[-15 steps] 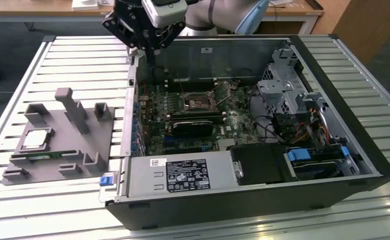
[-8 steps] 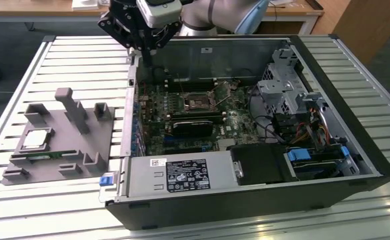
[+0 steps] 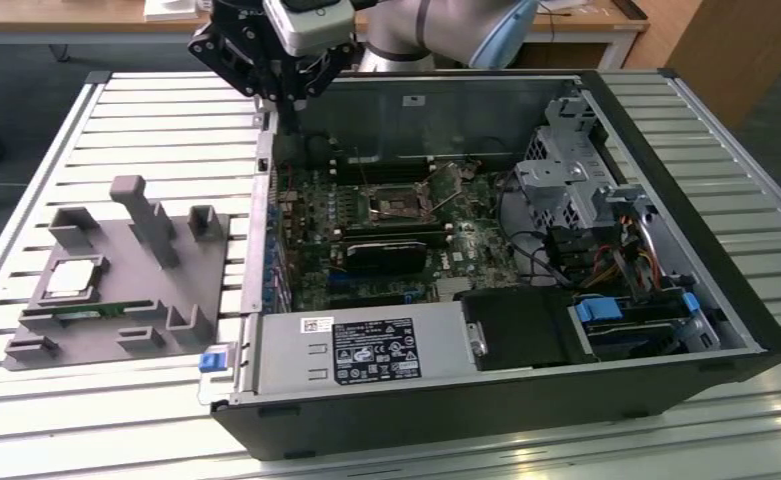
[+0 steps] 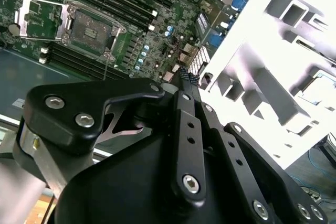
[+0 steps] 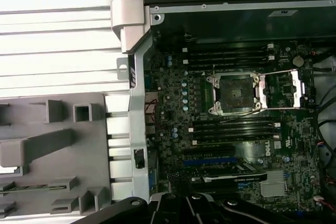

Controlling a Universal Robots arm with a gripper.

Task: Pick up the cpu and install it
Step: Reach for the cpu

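Light is bright but uneven in the exterior view. The table [image 3: 43,130] slats beside the gripper [image 3: 287,98] glare pale, while the case [image 3: 417,125] below it lies in shadow. In the second wrist view the holder [image 4: 273,51] beyond the gripper is blown out white.

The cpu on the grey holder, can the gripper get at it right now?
Probably yes. The cpu lies uncovered on the grey holder beside the case, and the gripper hangs high over the case's edge. Only the holder's tall post stands near its way.
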